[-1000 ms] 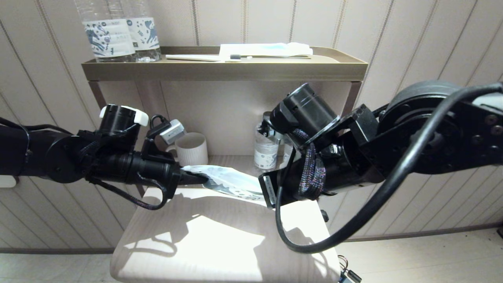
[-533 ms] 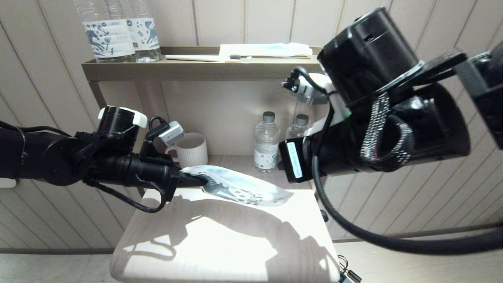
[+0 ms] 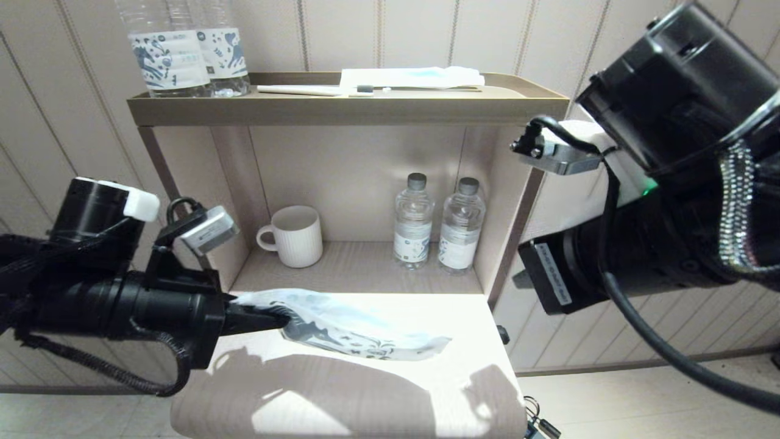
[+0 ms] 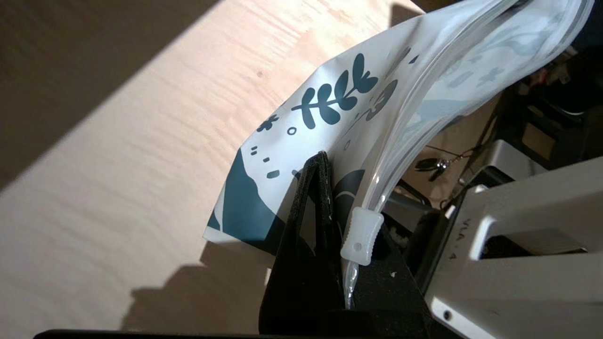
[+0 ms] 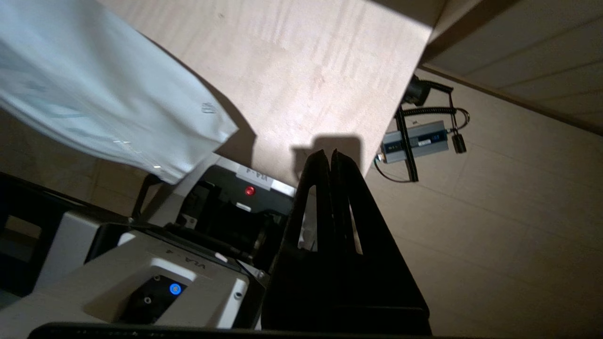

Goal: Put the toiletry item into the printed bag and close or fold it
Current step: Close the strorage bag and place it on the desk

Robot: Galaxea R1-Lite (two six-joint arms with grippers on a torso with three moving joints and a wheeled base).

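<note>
The left end effector [image 3: 277, 317] is clamped on one end of the printed bag [image 3: 359, 332], holding it out over the back half of the pale wooden table [image 3: 365, 396], the bag's free end sagging toward the table's right edge. In the left wrist view the fingers [image 4: 313, 188] pinch the bag [image 4: 339, 108] just beside its white zip slider [image 4: 362, 235]. The right end effector [image 5: 328, 157] is clenched on nothing, its arm raised off the table's right side. A light-handled toothbrush [image 3: 323, 90] lies on the top shelf [image 3: 341, 110] beside a flat white-and-blue packet [image 3: 411, 77], with two labelled bottles [image 3: 186, 52] at the shelf's left end. Below, a white mug [image 3: 295, 235] and two small water bottles [image 3: 439, 222] stand in the open compartment.
</note>
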